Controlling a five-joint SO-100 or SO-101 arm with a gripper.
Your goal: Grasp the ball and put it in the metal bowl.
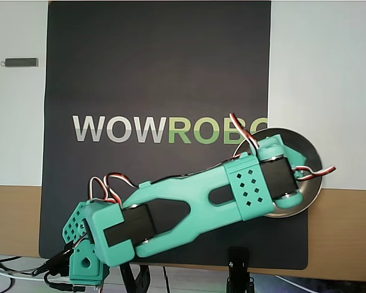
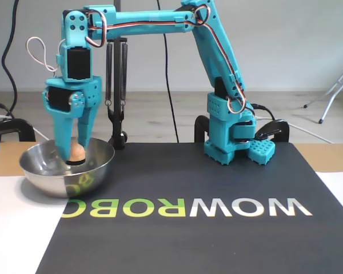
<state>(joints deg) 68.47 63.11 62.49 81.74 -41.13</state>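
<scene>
gripper (image 2: 72,158) fingers parted around the ball (image 2: 76,152) — low inside the metal bowl (image 2: 43,174)

The overhead view looked straight down on the dark mat (image 1: 158,73), while the fixed view sat low across the desk facing the arm's base (image 2: 231,134), both sharing the metal bowl (image 1: 311,159).

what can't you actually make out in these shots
- Ball: hidden in the overhead view under the arm's wrist; seen only in the fixed view.
- Hand: fixed view doesn't settle whether its fingers grip the ball.
- Metal bowl: mostly covered by the arm in the overhead view.
- Small dark object, overhead view: too small to identify.
</scene>
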